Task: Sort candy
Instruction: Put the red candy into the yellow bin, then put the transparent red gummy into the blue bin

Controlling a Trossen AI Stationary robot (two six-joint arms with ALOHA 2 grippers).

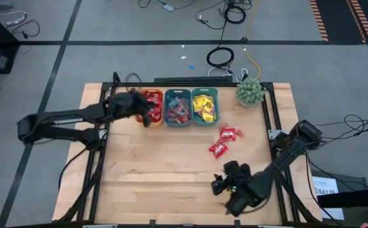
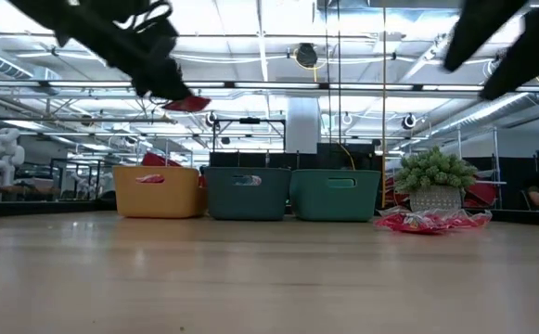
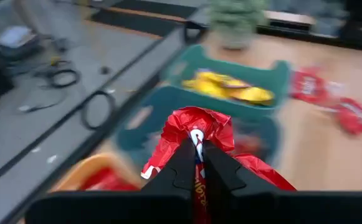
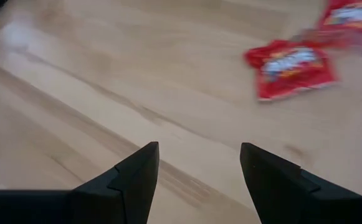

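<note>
My left gripper [image 1: 147, 118] hangs above the near rim of the orange bin [image 1: 152, 104] and is shut on a shiny red candy packet [image 3: 196, 140]; the low view shows that packet [image 2: 187, 103] well above the bins. The orange bin holds red packets, the middle teal bin [image 1: 178, 107] mixed pieces, the right teal bin [image 1: 205, 105] yellow packets. Two red packets [image 1: 230, 133] [image 1: 218, 150] lie flat on the table to the right. My right gripper [image 1: 219, 184] is open near the table's near right corner, empty, with a red packet [image 4: 290, 66] ahead of it. My left gripper pinches the red packet between its two fingers [image 3: 184, 165], with the crumpled foil [image 3: 193, 127] bulging out past the fingertips. The packet is lifted clear, in the air above the orange bin. Which edge of it is gripped is hidden by the fingers.
A green spiky plant [image 1: 249, 92] stands at the far right behind the bins. Black frame rails run along the table's left and right sides. Bare wood [image 1: 158, 171] stretches across the near half of the table. Cables lie on the floor beyond the far edge.
</note>
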